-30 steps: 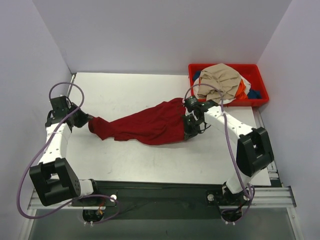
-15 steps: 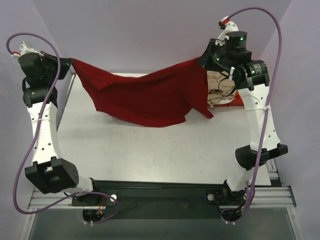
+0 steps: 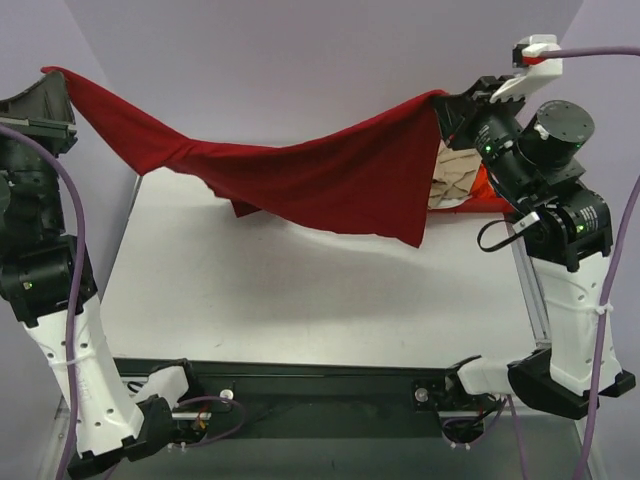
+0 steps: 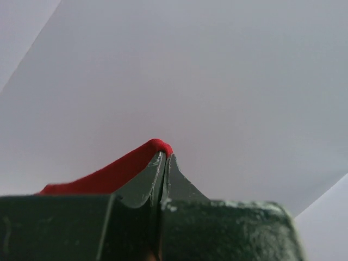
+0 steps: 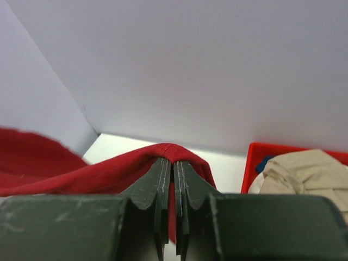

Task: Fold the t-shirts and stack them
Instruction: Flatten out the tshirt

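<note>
A dark red t-shirt (image 3: 320,180) hangs stretched in the air above the white table (image 3: 300,290), sagging in the middle. My left gripper (image 3: 50,75) is raised high at the far left, shut on one corner of the shirt. In the left wrist view the red cloth (image 4: 109,174) curls over the shut left gripper (image 4: 165,156). My right gripper (image 3: 440,100) is raised at the upper right, shut on the other corner. The right wrist view shows the red shirt's hem (image 5: 109,168) draped over the shut right gripper (image 5: 174,161). More t-shirts, a tan one (image 5: 304,171) on top, lie in the bin.
A red plastic bin (image 5: 258,155) stands at the table's back right, partly hidden behind the right arm and the hanging shirt; its tan pile (image 3: 455,180) peeks out. Grey walls close in the left, back and right sides.
Both arms have lifted the red shirt off the table and spread it wide, rising higher and further apart in the last half second.
</note>
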Controlling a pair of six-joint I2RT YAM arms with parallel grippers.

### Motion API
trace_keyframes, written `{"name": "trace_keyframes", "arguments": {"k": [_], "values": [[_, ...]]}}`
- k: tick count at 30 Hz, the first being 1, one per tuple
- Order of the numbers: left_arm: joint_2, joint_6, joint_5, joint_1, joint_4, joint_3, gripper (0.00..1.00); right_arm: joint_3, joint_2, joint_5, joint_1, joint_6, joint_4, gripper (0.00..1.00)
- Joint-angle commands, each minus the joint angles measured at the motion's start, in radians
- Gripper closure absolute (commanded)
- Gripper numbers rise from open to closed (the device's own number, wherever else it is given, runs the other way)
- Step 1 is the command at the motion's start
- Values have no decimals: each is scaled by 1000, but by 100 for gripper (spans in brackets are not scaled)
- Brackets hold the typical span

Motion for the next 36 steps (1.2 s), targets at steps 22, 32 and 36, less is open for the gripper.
{"name": "trace_keyframes", "arguments": {"k": [22,32,36], "values": [[418,71,36,-107,183,280,100,224,383,59,-32,-44,221,100],[189,154,-111,-102,150,272,100,105,180,111,63,-167,316,100],[116,212,-148,-102,156,292,100,95,124,128,109,-216,351,100]]}}
